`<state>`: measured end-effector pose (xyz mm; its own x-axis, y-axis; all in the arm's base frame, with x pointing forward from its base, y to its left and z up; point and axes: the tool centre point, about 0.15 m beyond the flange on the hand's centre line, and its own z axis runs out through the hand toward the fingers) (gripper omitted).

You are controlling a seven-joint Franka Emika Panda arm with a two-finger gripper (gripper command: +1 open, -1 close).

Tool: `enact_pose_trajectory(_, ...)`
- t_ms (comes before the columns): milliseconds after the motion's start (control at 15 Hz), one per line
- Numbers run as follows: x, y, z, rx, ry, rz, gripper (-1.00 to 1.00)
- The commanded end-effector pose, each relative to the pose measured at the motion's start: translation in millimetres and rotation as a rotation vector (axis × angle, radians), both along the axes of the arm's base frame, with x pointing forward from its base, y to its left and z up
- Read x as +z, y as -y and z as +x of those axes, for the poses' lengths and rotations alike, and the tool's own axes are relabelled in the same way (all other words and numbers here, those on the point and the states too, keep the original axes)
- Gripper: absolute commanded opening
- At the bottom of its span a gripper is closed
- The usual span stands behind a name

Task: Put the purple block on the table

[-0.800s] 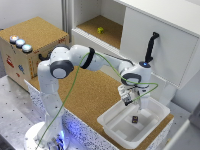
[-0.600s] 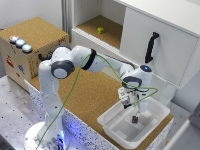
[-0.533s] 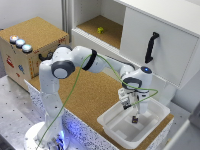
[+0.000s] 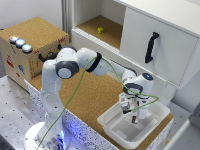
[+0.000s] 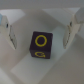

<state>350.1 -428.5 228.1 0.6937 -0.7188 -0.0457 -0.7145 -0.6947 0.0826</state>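
The purple block [image 5: 41,45] is a small dark cube with yellow ring marks, lying on the floor of the white plastic tray [image 4: 112,127]. In the wrist view it sits between my two fingertips [image 5: 8,31], which stand apart on either side of it without touching. In the exterior view my gripper [image 4: 128,111] is lowered into the tray, fingers pointing down; the block itself is visible there just below the fingers. The table [image 4: 90,97] is the brown cork worktop under the tray.
A cork-topped box with round buttons [image 4: 30,42] stands at the exterior view's left. A white cabinet with a black door handle [image 4: 151,47] is behind the tray; a small yellow object [image 4: 100,30] lies in its open shelf.
The gripper has moved slightly lower into the tray; otherwise the scene looks the same.
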Motion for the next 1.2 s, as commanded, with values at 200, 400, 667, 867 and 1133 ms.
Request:
enact_pose_trajectory(200, -19.7, -1.7, 14.7, -0.033, 0.001, -0.012, -1.0)
enact_pose_trajectory(400, -14.4, -9.8, 15.0, -0.061, 0.012, -0.009, -1.0)
enact_pose_trajectory(667, 10.4, -18.8, 17.2, -0.1, 0.021, -0.059, -1.0)
enact_pose_trajectory(867, 42.4, -32.3, 23.3, -0.08, 0.072, -0.097, -1.0)
enact_pose_trajectory(1133, 87.8, -70.6, 33.5, 0.015, 0.155, -0.099, -1.0)
